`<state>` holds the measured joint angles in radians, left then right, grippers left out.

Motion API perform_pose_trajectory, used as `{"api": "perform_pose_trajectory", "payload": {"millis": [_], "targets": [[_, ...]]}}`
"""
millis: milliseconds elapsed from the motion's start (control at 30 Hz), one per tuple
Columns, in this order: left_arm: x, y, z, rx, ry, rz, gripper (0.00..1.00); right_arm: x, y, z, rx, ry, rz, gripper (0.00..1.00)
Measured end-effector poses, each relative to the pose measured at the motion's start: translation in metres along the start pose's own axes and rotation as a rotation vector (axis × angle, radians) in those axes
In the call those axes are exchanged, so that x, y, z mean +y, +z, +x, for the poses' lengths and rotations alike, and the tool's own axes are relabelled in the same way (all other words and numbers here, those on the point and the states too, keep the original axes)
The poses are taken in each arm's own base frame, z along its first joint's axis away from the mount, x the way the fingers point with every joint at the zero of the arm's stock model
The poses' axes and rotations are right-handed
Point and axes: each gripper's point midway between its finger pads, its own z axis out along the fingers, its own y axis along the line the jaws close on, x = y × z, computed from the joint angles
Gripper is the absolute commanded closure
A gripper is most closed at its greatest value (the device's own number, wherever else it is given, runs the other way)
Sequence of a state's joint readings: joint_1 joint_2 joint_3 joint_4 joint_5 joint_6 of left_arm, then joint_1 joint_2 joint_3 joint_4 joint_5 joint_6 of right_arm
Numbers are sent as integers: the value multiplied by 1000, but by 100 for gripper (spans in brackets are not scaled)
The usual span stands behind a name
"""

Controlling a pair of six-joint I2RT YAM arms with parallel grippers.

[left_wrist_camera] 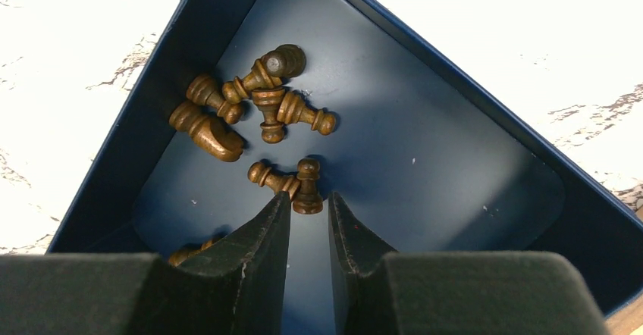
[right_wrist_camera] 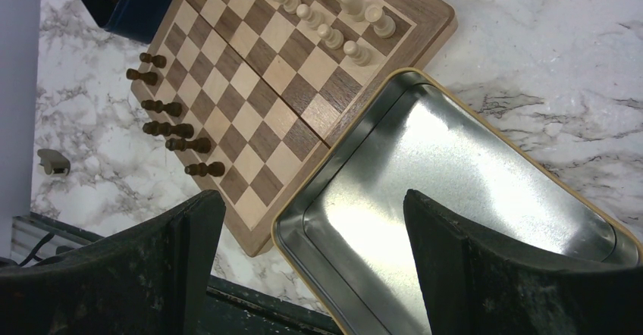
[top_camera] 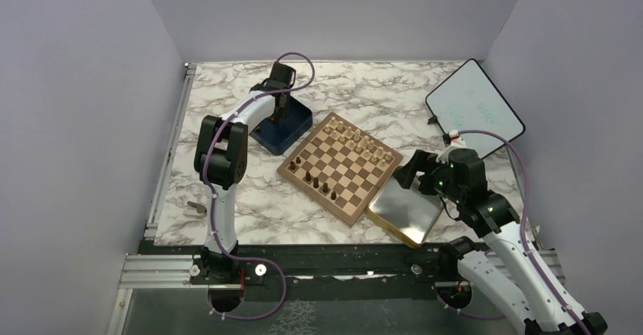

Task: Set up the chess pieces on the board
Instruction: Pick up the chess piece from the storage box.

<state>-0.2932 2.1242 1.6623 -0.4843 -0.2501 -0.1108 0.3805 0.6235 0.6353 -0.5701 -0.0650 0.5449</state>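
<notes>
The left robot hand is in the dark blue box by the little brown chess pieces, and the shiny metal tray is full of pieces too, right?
No: the right wrist view shows the shiny gold-rimmed metal tray holds no pieces. The left gripper is indeed in the dark blue square box by the tiny dark brown wooden chess pieces.
</notes>
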Motion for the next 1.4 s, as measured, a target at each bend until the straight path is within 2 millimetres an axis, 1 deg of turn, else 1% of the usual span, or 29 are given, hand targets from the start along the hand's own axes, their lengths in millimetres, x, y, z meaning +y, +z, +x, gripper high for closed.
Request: {"api": "perform_pose_trajectory", "payload": {"millis": [267,467,633,967,1067,1267,1400], "targets": [[2,14,9,21,1,-7,74,0,0,0,0,0,0,6],[3,16,5,10,-4,-8,73,0,0,0,0,0,0,6],[2,18,4,7,-5,-8,70,0,0,0,0,0,1,6],[2,19,4,8,-7,-7,67,-1,1,1,4,1,4,6],[2,19,4,8,-8,-5,67,-1,1,1,5,1,4,6],[-2,19,5,10,-9,19,71,-1,1,1,4,1,4,6],[-6,18,7,19,-8,42,72,-1,1,1,5,1,4,6]]}}
